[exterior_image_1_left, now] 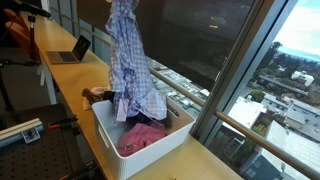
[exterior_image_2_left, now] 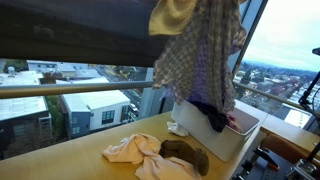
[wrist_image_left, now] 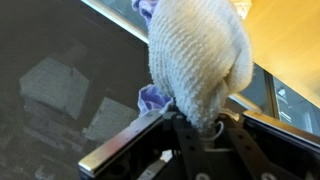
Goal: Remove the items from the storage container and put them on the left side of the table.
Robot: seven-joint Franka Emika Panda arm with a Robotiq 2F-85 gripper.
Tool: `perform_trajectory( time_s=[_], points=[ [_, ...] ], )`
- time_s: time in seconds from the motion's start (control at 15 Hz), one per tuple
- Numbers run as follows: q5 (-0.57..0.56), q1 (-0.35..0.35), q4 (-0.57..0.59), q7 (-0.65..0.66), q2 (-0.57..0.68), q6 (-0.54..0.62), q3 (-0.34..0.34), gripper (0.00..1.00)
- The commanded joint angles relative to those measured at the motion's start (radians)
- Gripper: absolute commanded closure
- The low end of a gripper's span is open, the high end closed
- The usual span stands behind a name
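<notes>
The white knit cloth [wrist_image_left: 200, 55] fills the upper centre of the wrist view as a coarse, ribbed, rounded bulge. The gripper [wrist_image_left: 200, 128], at the bottom edge, pinches its lower end with the jaws nearly together. A lavender-patterned garment [exterior_image_1_left: 128, 60] hangs with it (whether the jaws catch it too cannot be told). It is thin checked fabric in long folds, reaching down to the storage container [exterior_image_1_left: 160, 155] at lower centre. A pink cloth [exterior_image_1_left: 140, 138] and a navy piece [exterior_image_1_left: 148, 120] lie inside this textured, rigid bin.

Procedure: raise until the hem clears the rim. Traverse toward the cream cloth [exterior_image_2_left: 130, 150] and brown cloth [exterior_image_2_left: 187, 155] on the table [exterior_image_2_left: 80, 165]. Release once the fabric rests on the wood, since limp cloth may snag.
</notes>
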Motion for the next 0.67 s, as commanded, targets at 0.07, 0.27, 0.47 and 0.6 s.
perform_trajectory(
  time_s=[0.07, 0.27, 0.47, 0.6],
  points=[
    [-0.084, 0.066, 0.288, 0.026, 0.145, -0.134, 0.057, 0.95],
    [-0.137, 0.122, 0.426, 0.027, 0.222, -0.199, 0.072, 0.95],
    [-0.197, 0.177, 0.568, 0.021, 0.304, -0.267, 0.088, 0.95],
    [-0.231, 0.215, 0.651, 0.014, 0.358, -0.307, 0.089, 0.95]
  ],
)
